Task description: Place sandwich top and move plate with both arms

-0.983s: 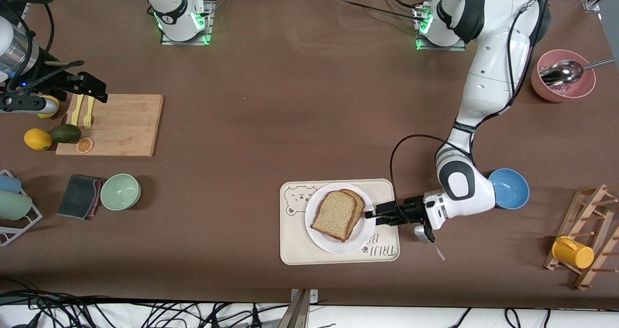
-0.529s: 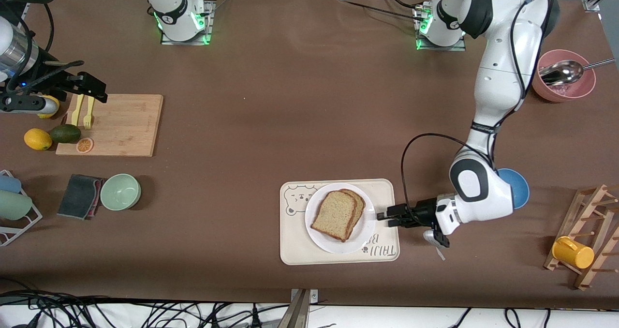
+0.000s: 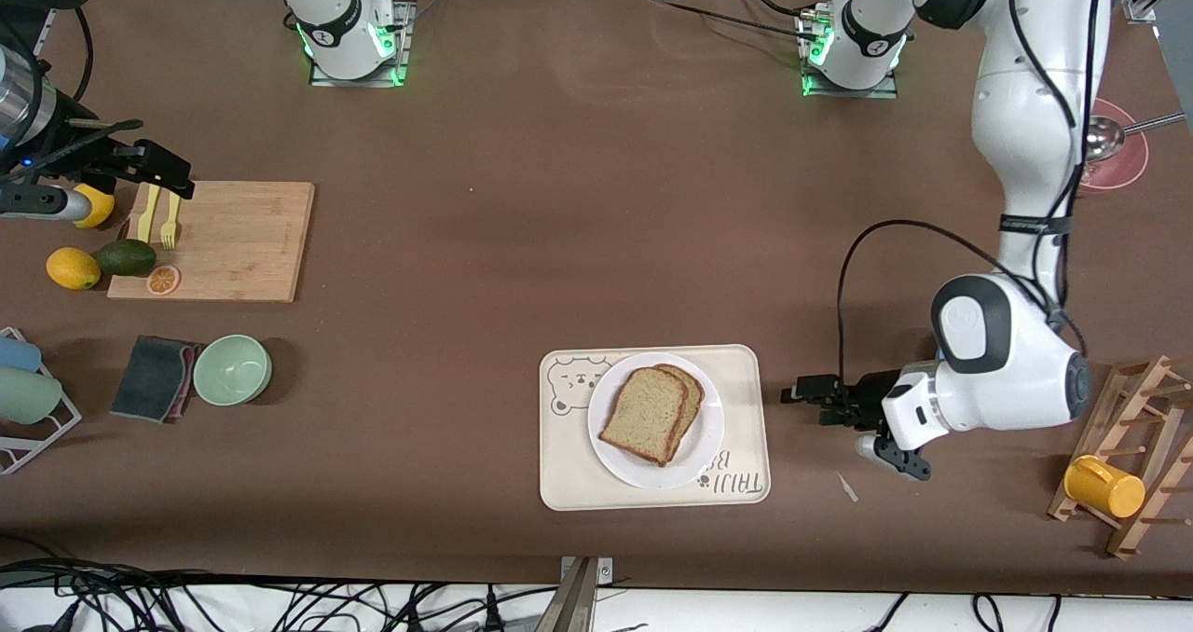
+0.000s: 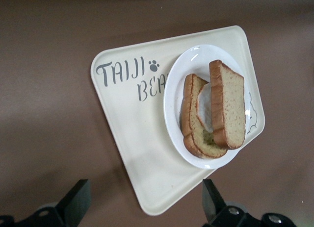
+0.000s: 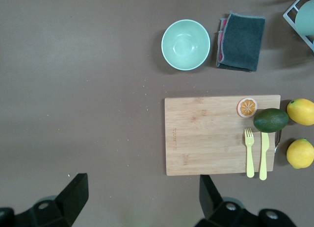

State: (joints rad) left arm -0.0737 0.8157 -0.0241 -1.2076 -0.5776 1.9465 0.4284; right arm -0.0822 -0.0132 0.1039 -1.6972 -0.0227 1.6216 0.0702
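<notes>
My brown surface (image 3: pixel 559 222) carries a cream tray (image 3: pixel 569 464) at about six o'clock, with a wooden rack (image 3: pixel 1132 464) holding a yellow mug (image 3: pixel 1104 487) at four o'clock and a pink bowl (image 3: pixel 1123 161) at two o'clock. At nine o'clock lies a wooden cutting board (image 3: pixel 233 240) with two lemons (image 3: pixel 73 267) and an avocado (image 3: pixel 126 257) at its outer end. At eight o'clock sit a pale green bowl (image 3: pixel 232 369), a folded dark cloth (image 3: pixel 154 377) just beside it, and a white wire rack (image 3: pixel 28 418) at the edge.
</notes>
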